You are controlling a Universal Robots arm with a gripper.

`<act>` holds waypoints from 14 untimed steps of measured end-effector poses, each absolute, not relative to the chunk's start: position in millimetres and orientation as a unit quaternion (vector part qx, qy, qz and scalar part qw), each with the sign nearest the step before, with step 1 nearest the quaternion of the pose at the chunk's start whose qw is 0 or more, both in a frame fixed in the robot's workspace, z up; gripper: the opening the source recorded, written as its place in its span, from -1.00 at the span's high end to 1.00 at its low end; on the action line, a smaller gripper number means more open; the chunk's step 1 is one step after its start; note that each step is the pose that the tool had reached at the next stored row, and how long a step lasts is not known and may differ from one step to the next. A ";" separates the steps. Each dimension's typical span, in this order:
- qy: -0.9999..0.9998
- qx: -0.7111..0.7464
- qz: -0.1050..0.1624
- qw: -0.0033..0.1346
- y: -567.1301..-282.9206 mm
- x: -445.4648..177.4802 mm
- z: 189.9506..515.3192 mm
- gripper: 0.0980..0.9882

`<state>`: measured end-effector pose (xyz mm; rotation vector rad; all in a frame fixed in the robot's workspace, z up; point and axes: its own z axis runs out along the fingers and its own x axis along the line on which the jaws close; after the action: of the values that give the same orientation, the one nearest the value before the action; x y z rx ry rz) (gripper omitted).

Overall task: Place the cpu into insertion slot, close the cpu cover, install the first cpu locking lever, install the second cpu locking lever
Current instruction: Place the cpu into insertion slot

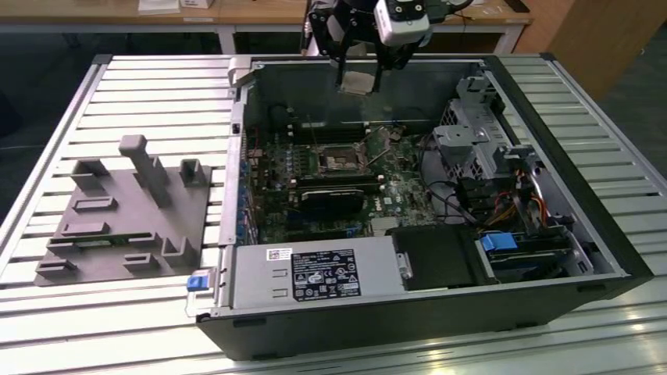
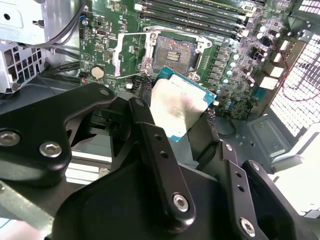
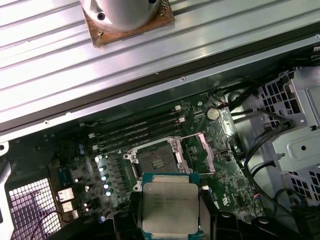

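My gripper [image 1: 360, 72] hangs above the open computer case, shut on the cpu [image 1: 358, 81], a flat silver-grey square chip. In both wrist views the cpu [image 2: 178, 107] [image 3: 170, 204] sits clamped by its edges between the black fingers [image 2: 144, 116], held well above the board. Below it, the insertion slot [image 2: 175, 53] [image 3: 156, 162] [image 1: 339, 162] lies uncovered on the green board, its dark centre bare. The cpu cover [image 2: 128, 55] [image 3: 201, 152], a thin silvery frame, is swung open to one side of the slot.
The case walls [image 1: 242, 141] ring the board. A drive cage [image 1: 474, 141] with cables stands at the exterior view's right, and a power supply [image 1: 312, 275] sits at the front. Long memory slots [image 3: 140, 131] run beside the socket. A grey fixture block [image 1: 125, 211] lies on the slatted table.
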<state>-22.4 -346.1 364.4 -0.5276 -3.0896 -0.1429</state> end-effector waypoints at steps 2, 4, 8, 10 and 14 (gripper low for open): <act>-0.984 -0.171 -0.046 0.002 -346.1 -22.4 364.4 0.01; -0.984 -0.175 -0.046 0.002 -346.1 -22.4 364.3 0.01; -0.982 -0.181 -0.046 0.001 -346.0 -22.4 364.3 0.01; -0.982 -0.185 -0.046 0.001 -346.0 -22.4 364.3 0.01; -0.980 -0.191 -0.046 0.001 -346.0 -22.4 364.2 0.01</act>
<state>-22.4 -346.0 364.2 -0.6004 -3.0784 -0.1432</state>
